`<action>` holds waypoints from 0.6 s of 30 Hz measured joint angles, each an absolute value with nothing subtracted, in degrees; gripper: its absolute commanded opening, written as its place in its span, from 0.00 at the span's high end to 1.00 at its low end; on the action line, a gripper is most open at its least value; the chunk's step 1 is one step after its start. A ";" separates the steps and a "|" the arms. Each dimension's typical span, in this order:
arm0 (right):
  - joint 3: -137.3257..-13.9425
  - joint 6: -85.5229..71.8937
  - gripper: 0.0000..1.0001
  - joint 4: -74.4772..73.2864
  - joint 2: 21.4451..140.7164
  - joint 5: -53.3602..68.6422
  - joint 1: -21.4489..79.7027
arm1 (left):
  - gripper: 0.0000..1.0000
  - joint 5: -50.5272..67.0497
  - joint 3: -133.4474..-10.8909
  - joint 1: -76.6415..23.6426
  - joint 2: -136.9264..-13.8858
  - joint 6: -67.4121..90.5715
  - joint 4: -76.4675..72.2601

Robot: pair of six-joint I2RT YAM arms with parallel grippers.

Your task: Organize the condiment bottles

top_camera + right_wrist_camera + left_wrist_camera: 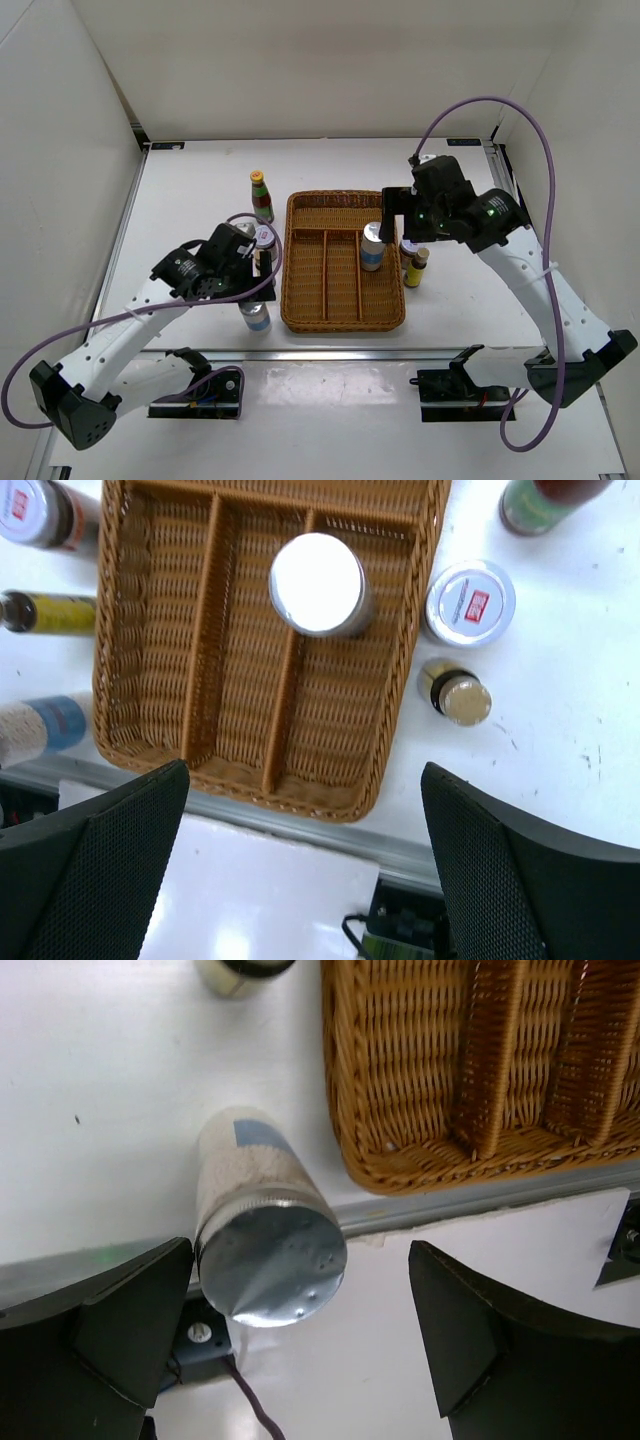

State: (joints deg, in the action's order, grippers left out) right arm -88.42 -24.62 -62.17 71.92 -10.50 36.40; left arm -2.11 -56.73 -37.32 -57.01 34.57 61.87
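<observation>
A silver-topped, blue-labelled cylinder (372,245) stands in the right compartment of the wicker tray (300,300); it also shows in the right wrist view (318,585). My right gripper (395,215) (305,870) is open and empty above it. A second cylinder (270,1260) (256,315) stands left of the tray, between my open left gripper's (300,1330) (262,268) fingers, close to the left finger (120,1330). A white-lidded jar (470,602), a tiny tan-capped bottle (455,692) and a tall bottle (545,500) stand right of the tray. Another jar (265,237), tiny bottle (50,612) and tall bottle (262,195) stand left of it.
The tray's left and middle compartments hold nothing. A metal rail (480,1195) runs along the table's near edge just below the tray. White walls enclose the table on three sides.
</observation>
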 measured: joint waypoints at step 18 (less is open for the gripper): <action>-88.73 -24.93 0.00 -65.52 73.08 -12.10 36.40 | 0.79 -1.34 -56.27 -37.36 -62.19 38.09 66.94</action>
